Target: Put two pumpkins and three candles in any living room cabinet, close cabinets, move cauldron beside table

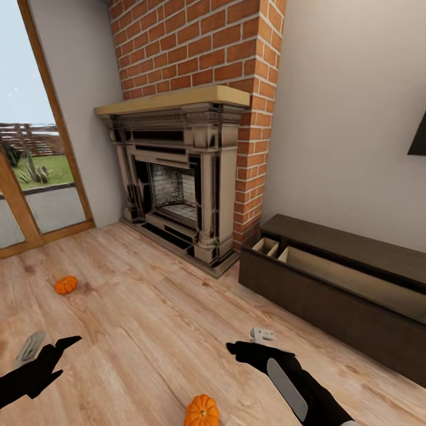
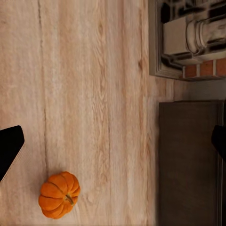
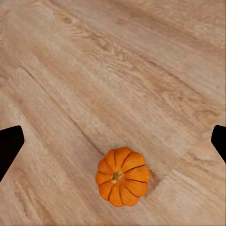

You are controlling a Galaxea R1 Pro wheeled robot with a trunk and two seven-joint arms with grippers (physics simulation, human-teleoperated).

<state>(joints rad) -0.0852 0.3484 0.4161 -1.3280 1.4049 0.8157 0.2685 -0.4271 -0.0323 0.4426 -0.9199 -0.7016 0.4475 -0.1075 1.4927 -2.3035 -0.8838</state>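
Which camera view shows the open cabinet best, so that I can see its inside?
The head view: the cabinet stands along the wall beside the fireplace, open, with its pale compartments showing. The left wrist view gives just a flat dark panel of it, nothing of the inside.

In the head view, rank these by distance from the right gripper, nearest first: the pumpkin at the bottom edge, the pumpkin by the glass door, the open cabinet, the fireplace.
From the right gripper:
1. Near pumpkin, on the floor just beside it.
2. Cabinet, along the right wall, top open.
3. Far pumpkin, across the floor to the left.
4. Fireplace, at the brick chimney, farthest back.
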